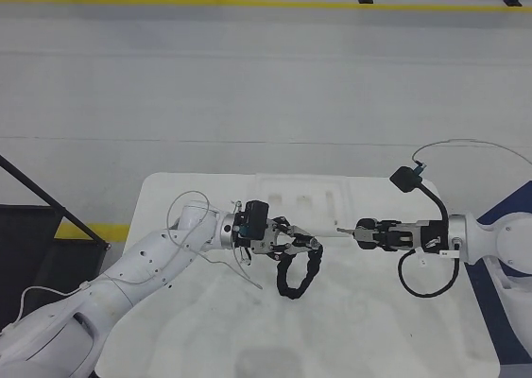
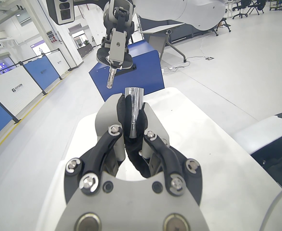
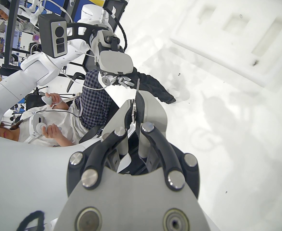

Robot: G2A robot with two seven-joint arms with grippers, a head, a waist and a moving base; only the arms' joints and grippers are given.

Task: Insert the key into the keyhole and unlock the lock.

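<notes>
My left gripper is shut on the lock, a chrome cylinder with a black cable loop hanging under it above the table. The lock's open end points toward the right arm. My right gripper is shut on the key, whose silver blade points at the lock. A small gap separates the key tip from the lock, and the tip sits a little off the cylinder's axis. In the right wrist view the key is seen edge-on between my fingers, with the lock's keyhole face beyond it.
Both grippers hover over a white table. A white foam tray with rectangular recesses lies behind them. A black metal rack stands off the table's left side.
</notes>
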